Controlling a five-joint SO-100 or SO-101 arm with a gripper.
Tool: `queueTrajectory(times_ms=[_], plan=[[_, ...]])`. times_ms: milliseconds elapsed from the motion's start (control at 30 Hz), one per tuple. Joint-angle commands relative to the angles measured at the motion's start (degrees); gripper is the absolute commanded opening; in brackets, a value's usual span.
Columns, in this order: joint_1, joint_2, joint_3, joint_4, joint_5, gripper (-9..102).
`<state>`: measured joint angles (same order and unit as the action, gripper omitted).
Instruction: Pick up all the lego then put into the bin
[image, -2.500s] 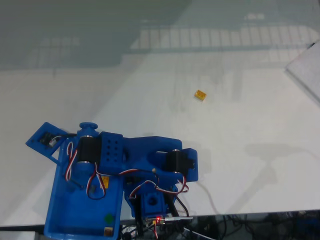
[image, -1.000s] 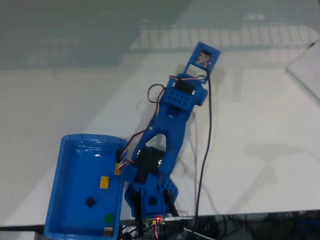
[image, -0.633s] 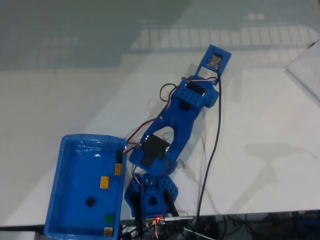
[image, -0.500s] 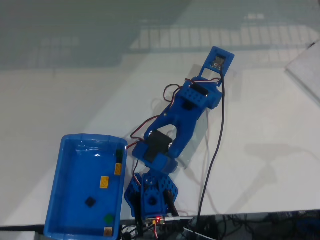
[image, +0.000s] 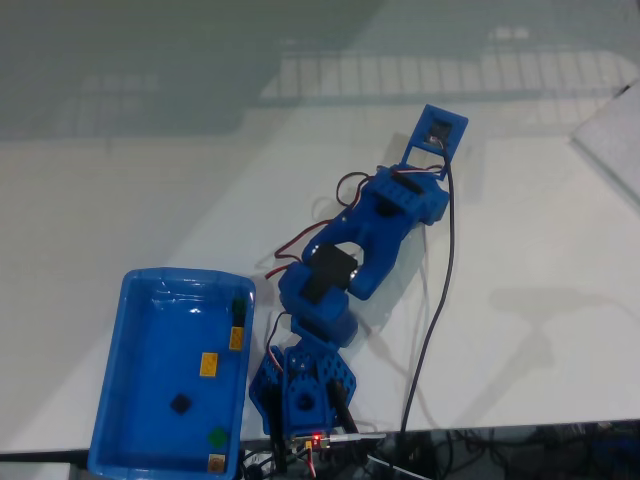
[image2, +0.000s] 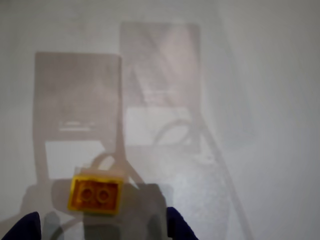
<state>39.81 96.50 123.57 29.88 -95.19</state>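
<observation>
Yellow-orange lego brick (image2: 95, 194), hollow underside up, sits flat on the white table (image2: 260, 100), low left in the wrist view, between and just above the two dark blue fingertips (image2: 178, 227) at the bottom edge; jaws spread wide, nothing gripped. In the fixed view the blue arm (image: 370, 240) reaches up-right from its base. The blue bin (image: 130, 330) sits left of the base holding small bricks, among them a yellow one (image: 210, 364), a black one (image: 180, 403) and a green one (image: 218, 436).

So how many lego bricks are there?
5 for sure: yellow brick, black brick, green brick and orange-brown brick in the bin, plus another yellow brick on the table by the gripper. Two blobs at the bin's right wall may be more.
</observation>
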Motion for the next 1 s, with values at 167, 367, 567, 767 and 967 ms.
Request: queueTrajectory(times_ms=[167,367,567,767,967], plan=[[-1.8,-1.6,-1.1,-0.9,0.7,34],[-2.7,-3.7,-2.7,-1.0,1.7,34],[-2.9,-6.5,-5.6,-1.0,2.5,34],[-2.8,-8.4,-7.6,-1.0,2.5,34],[-2.7,-9.0,-7.7,-1.0,2.1,29]])
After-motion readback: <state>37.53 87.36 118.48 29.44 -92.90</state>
